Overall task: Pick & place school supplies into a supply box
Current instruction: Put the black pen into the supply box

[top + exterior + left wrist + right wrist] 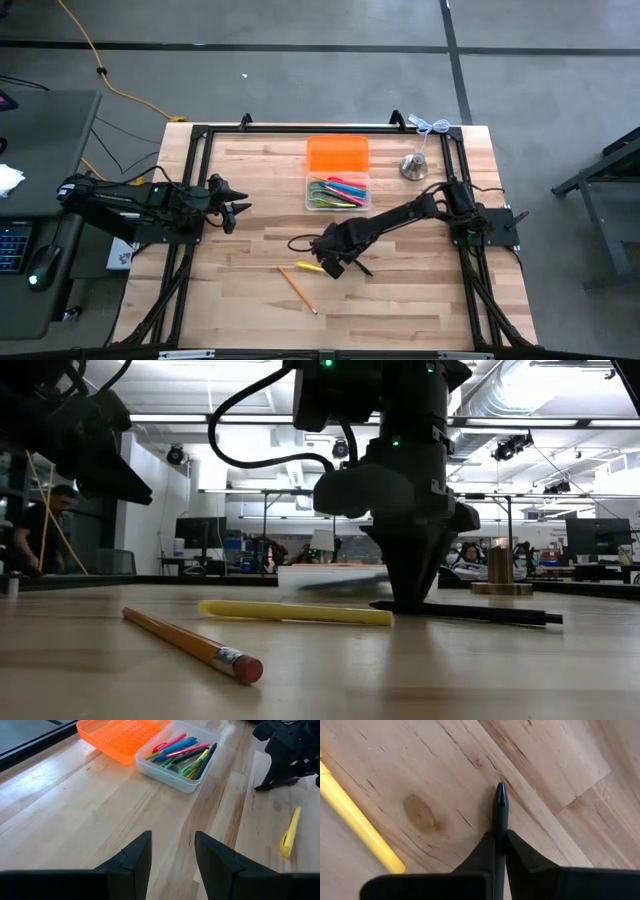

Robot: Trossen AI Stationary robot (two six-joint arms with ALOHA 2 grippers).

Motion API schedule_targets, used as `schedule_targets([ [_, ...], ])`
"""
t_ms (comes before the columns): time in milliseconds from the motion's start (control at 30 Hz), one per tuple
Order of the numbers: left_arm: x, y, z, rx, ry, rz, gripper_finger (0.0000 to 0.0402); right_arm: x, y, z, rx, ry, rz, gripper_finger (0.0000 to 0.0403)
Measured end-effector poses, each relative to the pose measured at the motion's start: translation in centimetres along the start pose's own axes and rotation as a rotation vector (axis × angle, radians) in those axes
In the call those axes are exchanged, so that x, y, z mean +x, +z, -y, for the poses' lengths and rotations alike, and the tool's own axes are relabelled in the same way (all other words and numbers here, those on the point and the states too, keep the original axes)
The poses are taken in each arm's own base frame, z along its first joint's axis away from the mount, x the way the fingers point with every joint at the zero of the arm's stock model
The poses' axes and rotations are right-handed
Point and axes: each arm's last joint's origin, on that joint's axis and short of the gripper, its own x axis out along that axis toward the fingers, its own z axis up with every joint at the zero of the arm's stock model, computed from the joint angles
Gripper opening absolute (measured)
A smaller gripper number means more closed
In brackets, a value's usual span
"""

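Mid-table, right claw [500, 851] pinching black pen [500, 815], yellow pen [357, 822] beside

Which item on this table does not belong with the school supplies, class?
The silver bell beside the clear box stands out: it is no school supply. Otherwise a pencil and yellow pen just lie loose, awaiting pickup.

Two dark, matte arms

Black cable loops off the right arm [400, 216]; green lights glow on its housing, and each hand [172, 852] ends in wedge-shaped fingers.
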Motion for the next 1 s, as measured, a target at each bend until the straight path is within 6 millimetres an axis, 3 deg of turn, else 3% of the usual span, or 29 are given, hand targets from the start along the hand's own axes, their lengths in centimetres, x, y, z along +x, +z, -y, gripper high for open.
schedule_targets([
  [433, 0.0, -0.1, -0.1, 0.005, 0.009, -0.008, 0.0179, -5.1, -0.6, 1.2, 0.009, 0.072, 0.064, 0.0002],
  [767, 0.0, -0.1, -0.1, 0.004, 0.010, -0.006, 0.0179, -7.8, -1.0, 1.8, 0.003, 0.157, 0.064, 0.0001],
  [1000, 0.0, -0.1, -0.1, 0.004, 0.012, -0.006, 0.0179, -12.2, -1.3, 2.5, 0.005, 0.329, 0.173, 0.0001],
])
